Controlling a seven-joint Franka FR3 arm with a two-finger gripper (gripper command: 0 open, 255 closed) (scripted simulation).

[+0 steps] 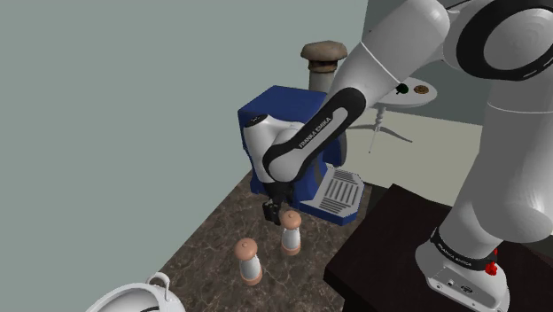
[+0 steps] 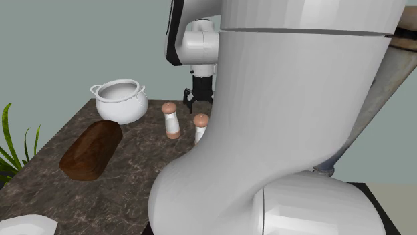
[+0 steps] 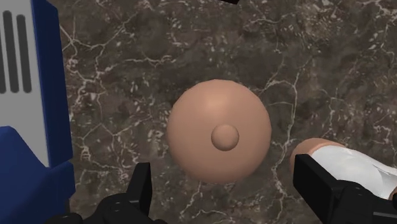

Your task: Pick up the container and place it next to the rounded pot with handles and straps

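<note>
countertop (image 1: 217, 235) is dark brown stone w/ pale veining, polished-looking. shaker (image 3: 219, 135) stands upright on it: white cylindrical body, smooth terracotta-coloured domed cap w/ a small round knob at the centre. second shaker (image 1: 249, 261), same shape & colours, stands near it but not touching, on the side nearer the pot (image 2: 120, 100). pot is glossy white, round-bellied, w/ a rolled rim & loop handles at the sides; it sits toward the counter's far end in the second exterior view, apart from both shakers. dark brown glossy loaf-shaped object (image 2: 91, 148) lies in front of the pot there, & green leaves (image 2: 13, 143) poke in at that view's left edge. blue boxy machine (image 1: 284, 120) w/ a grey slotted tray (image 1: 339, 193) sits just behind the shaker in the shoulder view. gripper (image 2: 198, 105) is all black, pointing straight down, tips just above the shaker's cap. fingers (image 3: 141, 191) are spread wide, released, holding nothing: in the wrist view the cap sits centred between them w/ bare stone showing on either side, no contact. second shaker is partly hidden behind the other finger.
</note>
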